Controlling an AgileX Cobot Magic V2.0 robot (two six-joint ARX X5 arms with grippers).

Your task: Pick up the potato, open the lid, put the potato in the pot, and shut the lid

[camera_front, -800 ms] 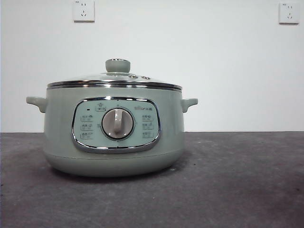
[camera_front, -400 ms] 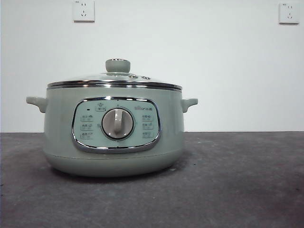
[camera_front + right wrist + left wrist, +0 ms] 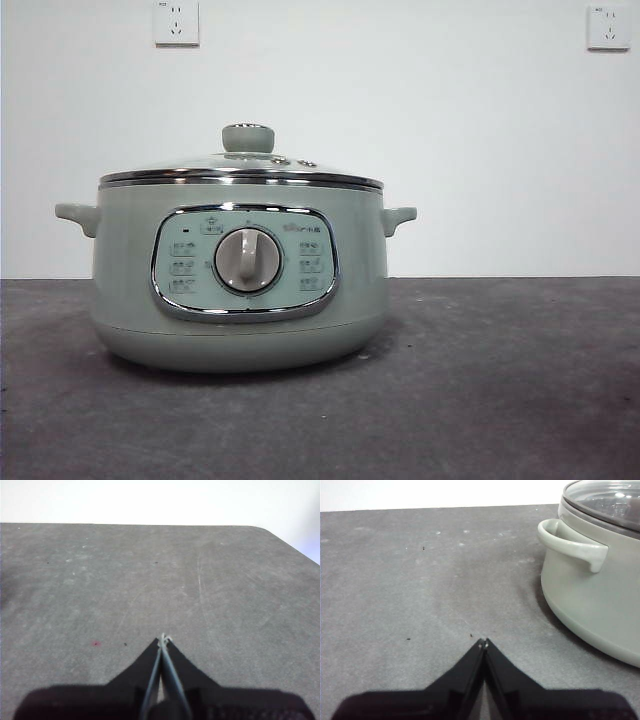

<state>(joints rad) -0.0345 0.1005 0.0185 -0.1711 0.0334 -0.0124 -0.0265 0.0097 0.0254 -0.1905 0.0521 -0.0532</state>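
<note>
The pale sage-green pot stands on the dark grey table, left of centre in the front view. The glass lid with its green knob sits shut on the pot. The potato is out of view. My left gripper is shut and empty, low over the table, with the pot and its side handle beside it. My right gripper is shut and empty over bare table. Neither arm shows in the front view.
The table's far edge meets a white wall with two sockets. The right wrist view shows the table's rounded far corner.
</note>
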